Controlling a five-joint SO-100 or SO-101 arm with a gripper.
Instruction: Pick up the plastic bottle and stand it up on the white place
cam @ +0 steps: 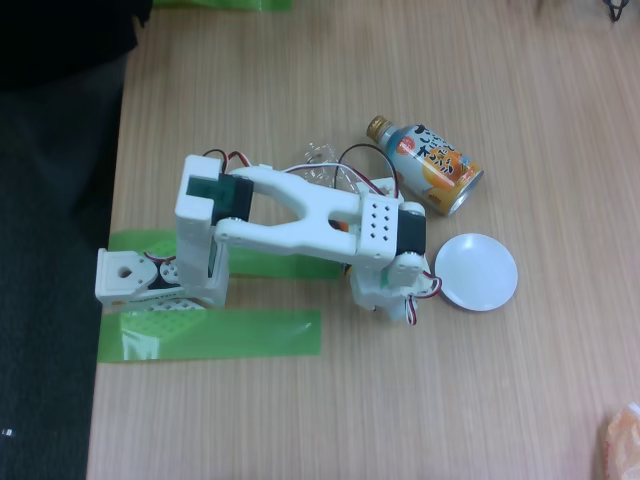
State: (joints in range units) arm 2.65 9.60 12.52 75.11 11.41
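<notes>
Fixed view, looking down. Wooden table (400,400) fills most of the frame, grain running up and down; a dark floor strip runs down the left edge.

White arm (300,215) sits centre-left, folded over itself and reaching toward frame centre. Its base (135,275) is held by strips of green tape (210,335) at lower left. Red, white and black wires loop over the upper links.

Gripper (385,295): tucked under the wrist block just below frame centre, pointing down. Fingers are hidden by the arm body, but the jaws are part open; I cannot tell whether they are holding anything.

Blue-and-orange bottle (430,160) with a gold cap lies on its side, upper centre-right, cap toward upper left, just beyond the arm's wrist.

White disc (478,270) lies flat at centre-right, just beside the wrist, nothing standing on it.

Plastic bottle (322,155): a small clear, glinting shape shows above the arm's forearm at upper centre, mostly covered by the arm; label and cap cannot be made out.

Orange wrapped item (622,440) at the lower right corner, cut by the frame.
</notes>
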